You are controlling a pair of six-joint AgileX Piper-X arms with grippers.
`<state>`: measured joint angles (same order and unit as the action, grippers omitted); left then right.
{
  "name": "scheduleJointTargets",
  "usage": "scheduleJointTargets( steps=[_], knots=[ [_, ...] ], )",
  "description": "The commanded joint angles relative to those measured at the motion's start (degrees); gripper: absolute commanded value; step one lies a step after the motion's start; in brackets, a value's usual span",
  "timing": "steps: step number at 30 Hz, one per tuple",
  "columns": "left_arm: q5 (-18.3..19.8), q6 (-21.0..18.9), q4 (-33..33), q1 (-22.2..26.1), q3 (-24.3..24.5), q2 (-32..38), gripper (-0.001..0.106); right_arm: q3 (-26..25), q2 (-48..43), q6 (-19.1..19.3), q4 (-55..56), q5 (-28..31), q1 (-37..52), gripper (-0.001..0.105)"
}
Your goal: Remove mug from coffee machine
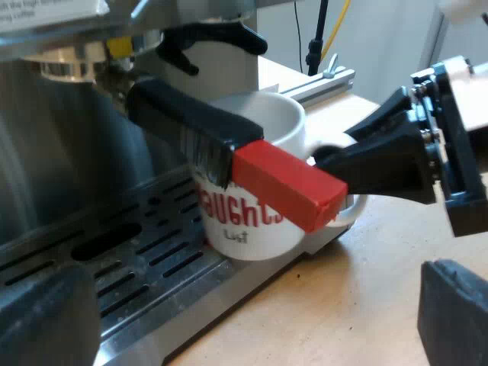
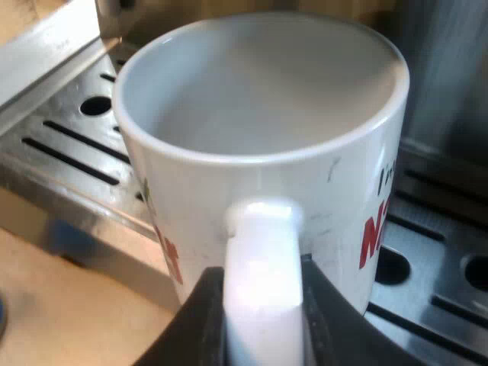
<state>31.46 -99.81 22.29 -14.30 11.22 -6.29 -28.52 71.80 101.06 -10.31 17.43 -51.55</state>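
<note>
A white mug (image 1: 252,183) with red lettering stands on the espresso machine's slotted drip tray (image 1: 114,259). Just above it, the holder's dark handle (image 1: 191,118) with its red end (image 1: 290,183) juts out from the machine's front. My right gripper (image 1: 343,164) reaches in at the mug's handle. In the right wrist view the mug (image 2: 259,114) looks empty, and my right gripper (image 2: 263,328) is shut on its white handle (image 2: 263,267), one black finger (image 2: 194,320) on each side. My left gripper (image 1: 252,320) hangs open before the tray, holding nothing.
The steel body of the espresso machine (image 1: 53,152) rises behind the mug. A light wooden tabletop (image 1: 343,305) lies in front of the tray. A metal rail (image 1: 328,84) and a black stand are farther off.
</note>
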Motion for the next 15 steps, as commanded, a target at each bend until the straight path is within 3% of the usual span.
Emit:
scheduleJointTargets(
  steps=[1, 4, 11, 15],
  knots=[
    [0.6, -0.25, 0.46, -0.2, 1.12, -0.12, 0.086, -0.62, -4.81, 0.23, 3.9, 0.39, -0.1, 0.0],
    [1.85, -0.15, 7.11, -0.2, 4.87, -0.12, 0.086, -0.62, -9.13, 0.23, 8.72, 0.39, -0.1, 0.0],
    [3.34, -0.15, 7.58, -0.7, 7.2, 0.0, 0.086, -0.62, -17.14, -0.86, 18.65, 0.32, -0.1, 0.0],
    [3.5, -0.15, 8.67, -3.47, 9.24, 0.0, 0.086, -0.62, -22.55, -0.97, 25.27, -0.14, -0.1, 0.0]
  ],
)
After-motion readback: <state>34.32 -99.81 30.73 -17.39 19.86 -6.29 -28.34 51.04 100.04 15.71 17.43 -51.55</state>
